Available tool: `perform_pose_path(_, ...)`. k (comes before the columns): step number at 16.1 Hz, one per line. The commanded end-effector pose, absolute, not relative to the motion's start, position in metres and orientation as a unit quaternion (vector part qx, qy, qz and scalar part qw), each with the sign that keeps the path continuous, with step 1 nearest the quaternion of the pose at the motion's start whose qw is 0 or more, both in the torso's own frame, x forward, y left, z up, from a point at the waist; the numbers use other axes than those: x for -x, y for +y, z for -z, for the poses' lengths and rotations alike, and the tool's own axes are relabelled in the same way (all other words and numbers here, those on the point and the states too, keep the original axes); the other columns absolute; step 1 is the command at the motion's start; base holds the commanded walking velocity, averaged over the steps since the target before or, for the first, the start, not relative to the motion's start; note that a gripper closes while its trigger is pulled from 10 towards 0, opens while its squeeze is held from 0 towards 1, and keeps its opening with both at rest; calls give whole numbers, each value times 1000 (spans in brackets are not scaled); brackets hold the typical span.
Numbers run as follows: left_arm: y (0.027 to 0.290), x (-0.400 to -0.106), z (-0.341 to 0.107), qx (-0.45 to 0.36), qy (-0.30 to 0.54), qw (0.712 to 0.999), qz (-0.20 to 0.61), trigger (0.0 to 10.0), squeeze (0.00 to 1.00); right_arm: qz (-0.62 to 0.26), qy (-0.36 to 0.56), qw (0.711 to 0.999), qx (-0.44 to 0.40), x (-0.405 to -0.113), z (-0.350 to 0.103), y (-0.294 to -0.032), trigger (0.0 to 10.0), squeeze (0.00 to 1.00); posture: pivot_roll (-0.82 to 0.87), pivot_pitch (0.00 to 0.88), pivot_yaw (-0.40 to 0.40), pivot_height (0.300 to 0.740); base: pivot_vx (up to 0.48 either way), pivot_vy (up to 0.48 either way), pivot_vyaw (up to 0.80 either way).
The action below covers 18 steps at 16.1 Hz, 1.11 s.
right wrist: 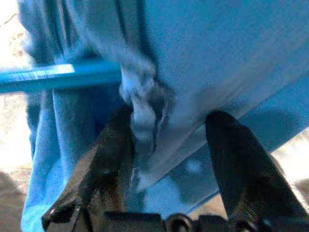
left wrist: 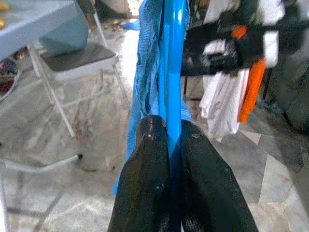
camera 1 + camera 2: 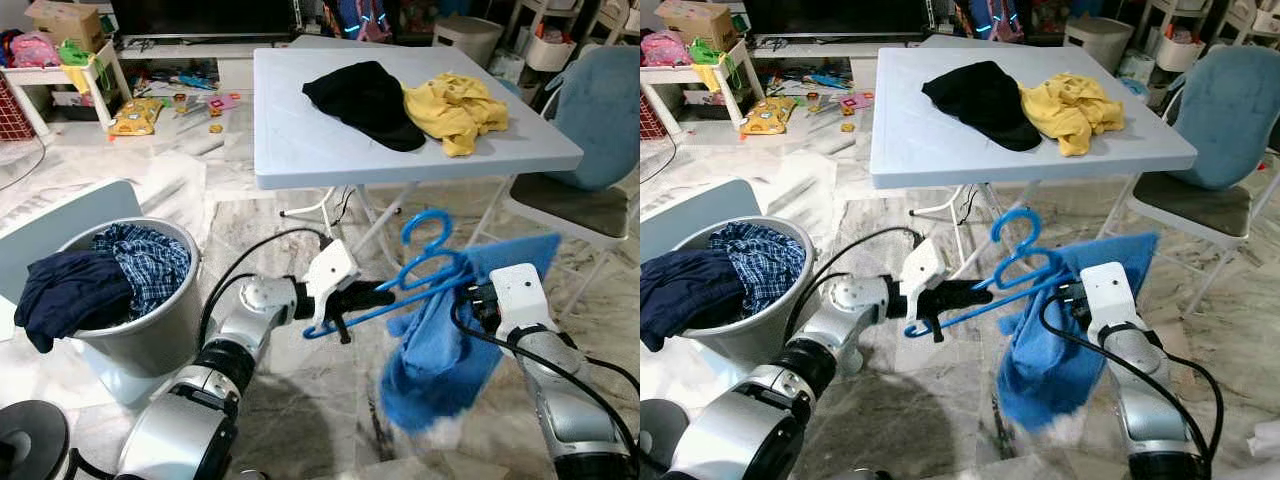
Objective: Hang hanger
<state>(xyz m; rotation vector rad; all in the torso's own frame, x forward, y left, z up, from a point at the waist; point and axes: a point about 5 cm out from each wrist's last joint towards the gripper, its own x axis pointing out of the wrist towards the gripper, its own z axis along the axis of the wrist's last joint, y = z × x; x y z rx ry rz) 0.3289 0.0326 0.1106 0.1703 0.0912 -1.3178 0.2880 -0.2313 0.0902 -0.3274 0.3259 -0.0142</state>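
- Beyond the robot stands the pale blue folding surface (image 3: 300,140), with a black garment (image 3: 365,102) and a yellow garment (image 3: 455,108) lying side by side on it, touching.
- Right of it is a folding chair (image 3: 590,130) with a blue cover over its back.
- At the robot's left sits a grey laundry bin (image 3: 150,330); a checked shirt (image 3: 145,262) and a dark navy garment (image 3: 70,295) spill over its rim.
- A blue cloth (image 3: 440,350) hangs on the hanger, drooping toward the marble floor (image 3: 300,400).
- Low in front of the surface, the blue hanger (image 3: 415,275) is held between the two arms, hook uppermost.
- Left pincer (image 3: 372,297) is clamped tight on the hanger's bar.
- Right pincer (image 1: 169,145) stands spread wide, with the blue cloth bunched between its fingers.
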Motion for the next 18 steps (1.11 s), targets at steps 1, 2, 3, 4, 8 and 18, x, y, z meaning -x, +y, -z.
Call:
perform_pose_path(1,28,-330,-123,-68,15,778,624,0,0,20,159,975,151,-291,-90,-235,0,0,-8,0,-32,740,0,0,0)
perform_pose_path(2,27,-329,-124,-69,14,776,627,0,0,22,159,976,148,-292,-90,-234,0,0,-8,0,-32,740,0,0,0)
perform_pose_path(3,26,-327,-125,-66,13,766,639,0,0,30,159,977,142,-294,-89,-235,0,0,-5,0,-34,740,0,0,0)
perform_pose_path(4,26,-326,-125,-65,12,760,646,0,0,37,158,977,137,-295,-89,-237,0,0,-4,0,-34,740,0,0,0)
perform_pose_path(8,29,-321,-122,-73,16,751,656,0,0,134,131,976,109,-297,-99,-266,0,0,-4,0,-38,740,0,0,0)
perform_pose_path(18,50,-335,-104,-125,72,817,558,0,0,189,77,978,46,-276,-132,-294,0,0,-23,0,-26,740,0,0,0)
